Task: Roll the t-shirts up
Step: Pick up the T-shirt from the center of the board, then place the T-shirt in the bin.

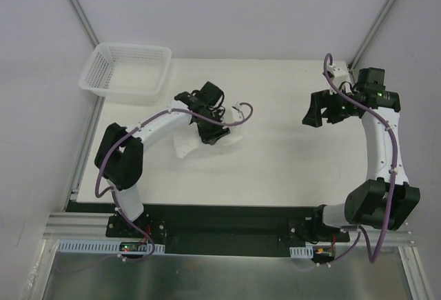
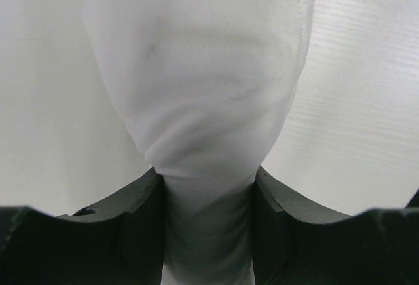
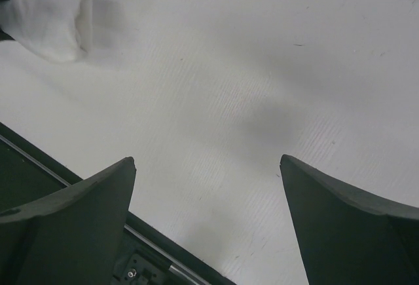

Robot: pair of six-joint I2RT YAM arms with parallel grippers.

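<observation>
Gripping the white t-shirt (image 2: 196,69) at a gathered waist, the left pincer (image 2: 208,187) had its jaws part-closed on the cloth. The fabric necked in between them and swelled into a rounded bundle just ahead. From above, the shirt showed as a compact white mass mostly under that pincer, with some cloth poking out on its left side and some on its right side, over the worktop (image 1: 275,169). Whether the bundle was lifted clear or touched the surface could not be told.

The right pincer (image 3: 206,160) hung with its jaws spread wide and nothing between them, well apart to the right of the left one. In its own view one end of the bundle lay far ahead and to the left of its jaws. A white mesh basket (image 1: 93,79) stood beyond the left pincer, off to its left.

The shirt looked rolled or nearly so, so the step in hand was probably securing or shifting the roll. Doing that well would call for a firm pinch across the whole thickness, so that no inner layer slid free, and for a slow, level move. The cloth trailing on the right side could drag and unwind the roll, and the idle right pincer could steady that end.
</observation>
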